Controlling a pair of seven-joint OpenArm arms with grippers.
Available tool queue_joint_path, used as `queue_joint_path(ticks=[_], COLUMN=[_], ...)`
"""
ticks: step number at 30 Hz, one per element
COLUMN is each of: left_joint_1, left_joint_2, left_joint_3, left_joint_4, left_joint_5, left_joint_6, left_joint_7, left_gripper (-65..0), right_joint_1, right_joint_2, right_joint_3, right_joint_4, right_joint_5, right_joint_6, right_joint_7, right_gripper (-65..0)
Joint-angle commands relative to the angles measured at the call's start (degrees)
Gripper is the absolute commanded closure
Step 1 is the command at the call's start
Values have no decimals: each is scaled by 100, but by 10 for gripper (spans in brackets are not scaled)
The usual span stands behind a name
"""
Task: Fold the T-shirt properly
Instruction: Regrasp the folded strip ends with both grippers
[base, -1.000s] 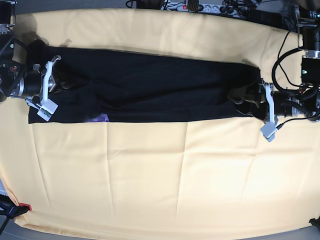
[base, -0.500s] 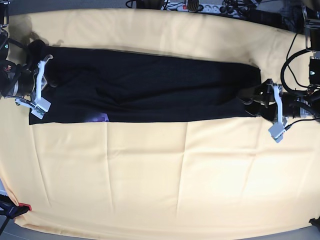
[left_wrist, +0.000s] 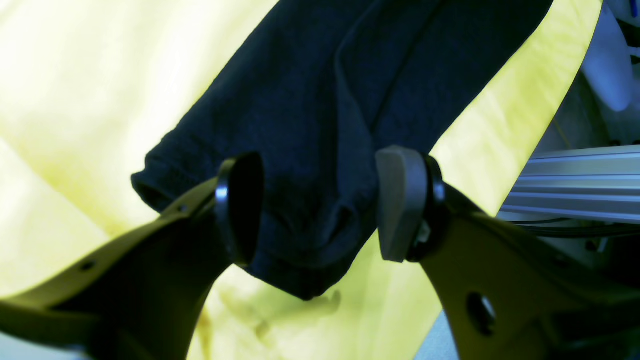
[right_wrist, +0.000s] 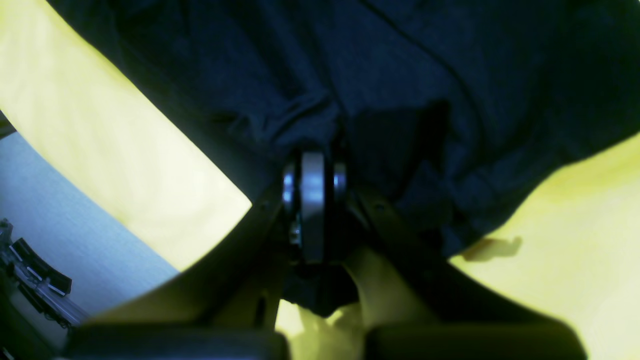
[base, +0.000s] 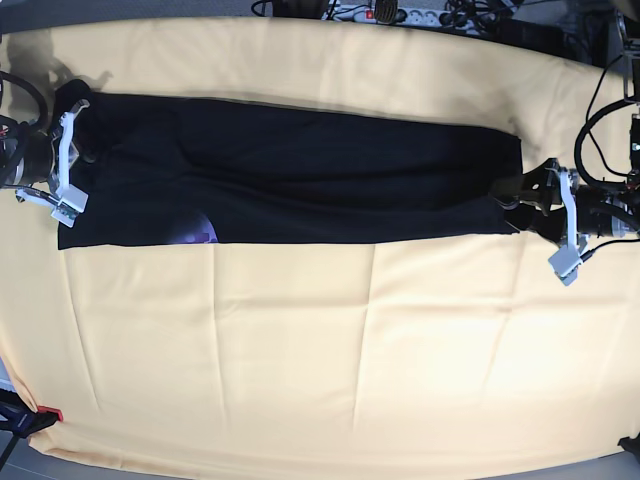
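I'm seeing the shirt (base: 300, 175) lying as a long black strip across the upper part of the yellow cloth (base: 330, 350) on the counter. My right gripper (right_wrist: 312, 197) is pinching the shirt's edge, fingers pressed together on fabric. My left gripper (left_wrist: 320, 205) is sitting at the other end, fingers spread around a bunched corner, not gripping.
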Motion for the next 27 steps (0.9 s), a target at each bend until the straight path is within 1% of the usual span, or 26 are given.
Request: queue_joint_path(ticks=[1, 3, 4, 5, 6, 9, 10, 12, 13, 14, 15, 16, 17, 18, 19, 21, 24, 26, 27], left_joint_1=[-109, -109, -111, -111, -109, -109, -109, -111, -107, -107, -111, -109, -107, -105, -90, -50, 96, 262, 374], left_joint_2=[-162, -175, -179, -188, -195, -302, -363, -483, -549, -595, -603, -592, -562, -520, -481, -402, -240, -70, 22], left_joint_3=[-57, -57, -57, -57, -57, -57, -57, -72, -101, -149, -247, -396, -573, -769, -986, -1355, -1790, -2035, -2146], left_joint_4=[76, 76, 76, 76, 76, 76, 76, 76, 76, 74, 76, 74, 74, 74, 72, 44, 37, 37, 37], left_joint_5=[-136, -136, -136, -136, -136, -136, -136, -136, -136, -136, -136, -136, -98, 48, 146, 284, 553, 824, 984], left_joint_6=[-47, -47, -47, -47, -47, -47, -47, -47, -47, -24, 37, 52, 52, 61, 149, 387, 584, 710, 780], left_joint_7=[-40, -40, -40, -40, -40, -40, -40, -40, -40, -157, -295, -391, -455, -487, -516, -542, -542, -592, -629], left_gripper=[-373, -373, -373, -373, -373, -373, -373, -373, -373, -373, -373, -373, -373, -373, -373, -373, -373, -373, -373], right_joint_1=[68, 98, 111, 111, 111, 109, 111, 109, 109, 109, 107, 107, 105, 103, 87, 17, -87, -101, -120], right_joint_2=[149, 153, 157, 184, 221, 409, 442, 415, 363, 280, 153, -13, -210, -420, -629, -1062, -1620, -1843, -1908], right_joint_3=[70, 70, 70, 72, 72, 103, 157, 374, 503, 643, 769, 887, 981, 1038, 1049, 1045, 1040, 1040, 1040], right_joint_4=[85, 92, 92, 101, 131, 339, 448, 662, 737, 756, 756, 756, 750, 719, 660, 452, -13, -337, -487], right_joint_5=[142, 398, 540, 710, 929, 1657, 1791, 1791, 1791, 1791, 1791, 1692, 1416, 1106, 778, 164, -1001, -1731, -1893], right_joint_6=[28, 28, 28, 28, 28, 28, 28, 28, 28, 28, 28, 28, 28, 28, 28, 28, 28, 28, 28], right_joint_7=[18, 18, 18, 18, 18, 18, 18, 18, 18, 18, 164, 328, 483, 627, 776, 1134, 1777, 2024, 2076], right_gripper=[-80, -258, -336, -391, -413, -414, -413, -413, -408, -394, -362, -304, -216, -110, -3, 0, 0, 0, 0])
